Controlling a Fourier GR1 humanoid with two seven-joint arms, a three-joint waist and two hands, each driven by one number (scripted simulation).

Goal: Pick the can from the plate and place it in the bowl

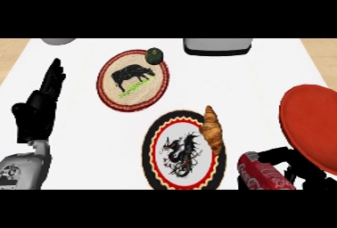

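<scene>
— What colours lay by the right hand point(289, 161)?
— A red can point(259, 174) with white lettering in the black fingers, a plain red bowl point(309, 122) just above.
— And left of it?
— A black-rimmed plate point(155, 138) bearing a dragon.

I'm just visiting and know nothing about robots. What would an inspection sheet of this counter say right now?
Surface: white counter, wood showing at the far corners.
Job's things: red can off the plates, held at the lower right; red bowl beside it at the right edge.
Clutter: dragon plate with a croissant on its rim; bull plate with a dark green fruit at its edge.
Hands: right hand curled round the can; left hand open, resting at the left.
Cables: nothing seen.
Surroundings: two grey objects at the far edge, cut off.
</scene>
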